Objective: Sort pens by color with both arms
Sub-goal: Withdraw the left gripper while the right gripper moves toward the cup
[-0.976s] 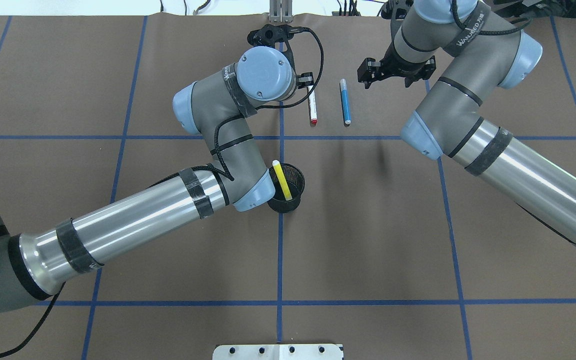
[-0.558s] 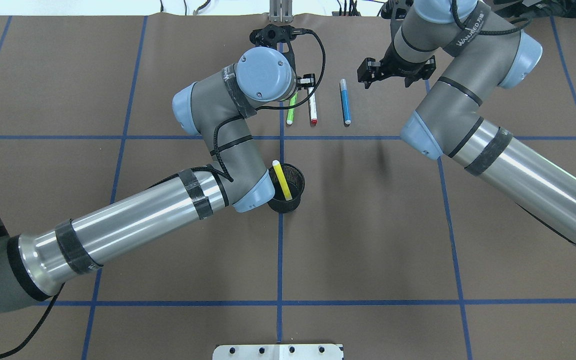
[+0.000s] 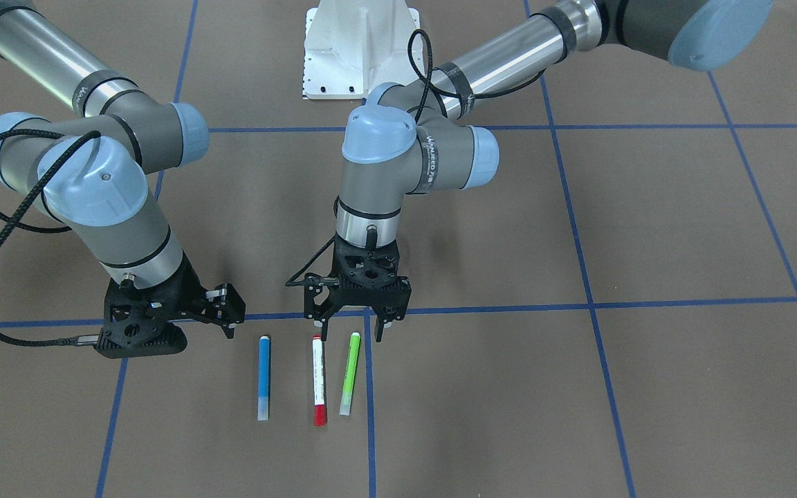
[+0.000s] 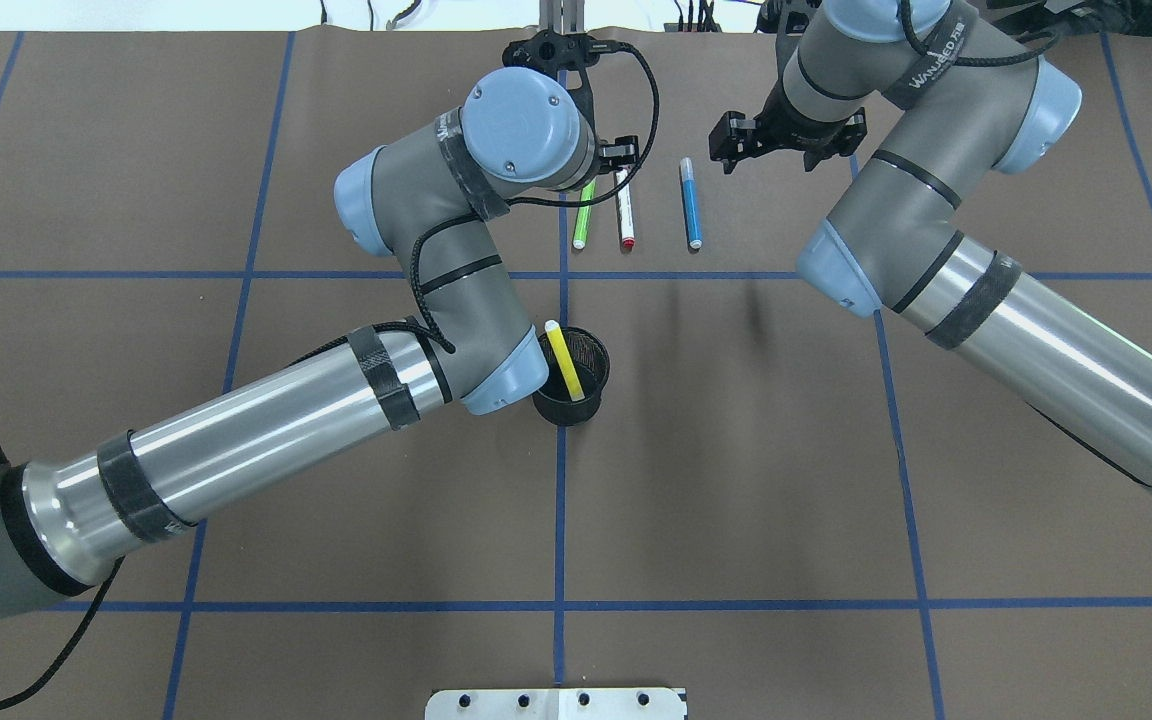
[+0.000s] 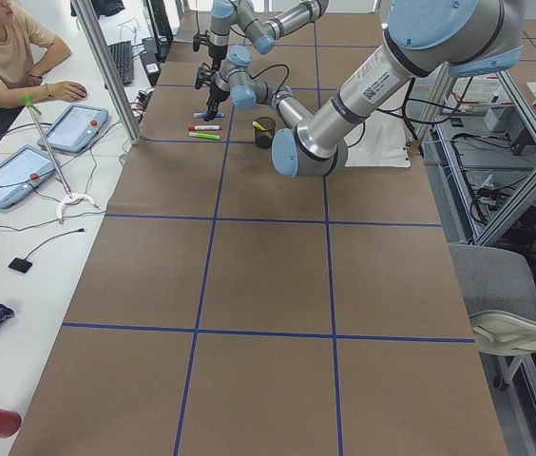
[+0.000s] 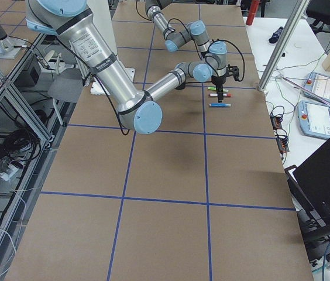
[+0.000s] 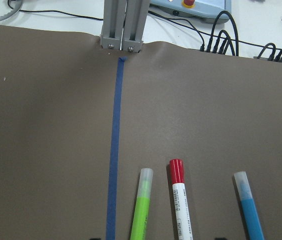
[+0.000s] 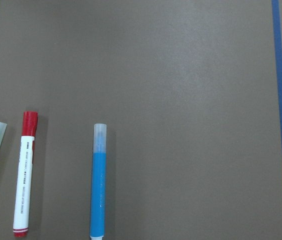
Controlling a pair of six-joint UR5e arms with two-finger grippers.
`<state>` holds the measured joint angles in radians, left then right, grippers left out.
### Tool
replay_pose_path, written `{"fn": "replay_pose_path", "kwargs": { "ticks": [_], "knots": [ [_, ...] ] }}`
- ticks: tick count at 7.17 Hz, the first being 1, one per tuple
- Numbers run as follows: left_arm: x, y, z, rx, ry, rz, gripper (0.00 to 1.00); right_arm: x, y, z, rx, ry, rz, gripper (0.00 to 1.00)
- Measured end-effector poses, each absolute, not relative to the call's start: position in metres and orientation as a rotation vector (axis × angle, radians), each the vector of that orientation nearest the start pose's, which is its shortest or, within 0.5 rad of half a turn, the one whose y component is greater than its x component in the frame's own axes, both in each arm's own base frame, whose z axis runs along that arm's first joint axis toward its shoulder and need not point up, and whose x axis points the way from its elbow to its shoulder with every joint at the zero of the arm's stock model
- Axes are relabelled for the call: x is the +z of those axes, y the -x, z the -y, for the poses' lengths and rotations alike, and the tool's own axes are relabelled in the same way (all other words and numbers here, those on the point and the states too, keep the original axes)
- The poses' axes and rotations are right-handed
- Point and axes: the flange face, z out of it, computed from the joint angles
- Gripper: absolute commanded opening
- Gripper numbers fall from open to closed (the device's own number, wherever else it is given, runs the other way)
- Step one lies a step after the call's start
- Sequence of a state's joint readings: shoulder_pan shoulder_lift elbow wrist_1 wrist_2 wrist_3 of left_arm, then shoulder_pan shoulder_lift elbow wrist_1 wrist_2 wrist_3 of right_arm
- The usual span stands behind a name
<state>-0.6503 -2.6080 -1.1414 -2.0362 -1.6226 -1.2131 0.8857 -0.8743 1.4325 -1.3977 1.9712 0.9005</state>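
Observation:
Three pens lie side by side on the brown mat: the green pen (image 3: 350, 373) (image 4: 583, 215), the white pen with red cap (image 3: 317, 380) (image 4: 625, 212) and the blue pen (image 3: 263, 377) (image 4: 690, 203). The yellow pen (image 4: 564, 360) stands in the black mesh cup (image 4: 581, 395). My left gripper (image 3: 350, 326) is open and empty, just above the near ends of the green and red-capped pens. My right gripper (image 3: 227, 310) is open and empty, beside the blue pen. Both wrist views show the pens: green (image 7: 142, 210), red-capped (image 7: 180, 200), blue (image 8: 99, 185).
A white mounting base (image 3: 360, 48) sits at the robot's side. An aluminium post (image 7: 123, 25) stands at the mat's far edge with cables behind it. Blue tape lines (image 4: 561, 500) cross the mat. An operator (image 5: 7, 57) sits at a side table with tablets.
The green pen came to rest on the mat beside the red-capped pen as my left gripper let go of it and rose slightly. The right arm shifted only slightly.

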Motion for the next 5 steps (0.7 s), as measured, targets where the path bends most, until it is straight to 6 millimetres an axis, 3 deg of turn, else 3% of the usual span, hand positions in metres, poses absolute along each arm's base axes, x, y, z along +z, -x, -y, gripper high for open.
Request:
{"fn": "replay_pose_path", "kwargs": {
  "ticks": [2, 4, 5],
  "knots": [
    [0.118, -0.518, 0.600, -0.164, -0.396, -0.942, 0.99, 0.274, 0.395, 0.631, 0.058, -0.232, 0.795, 0.99],
    [0.129, -0.438, 0.587, -0.077, -0.330, -0.901, 0.99, 0.258, 0.394, 0.623, 0.059, -0.212, 0.824, 0.99],
    [0.142, -0.401, 0.582, -0.051, -0.287, -0.900, 0.99, 0.240, 0.394, 0.619, 0.069, -0.180, 0.817, 0.99]
  ]
}}
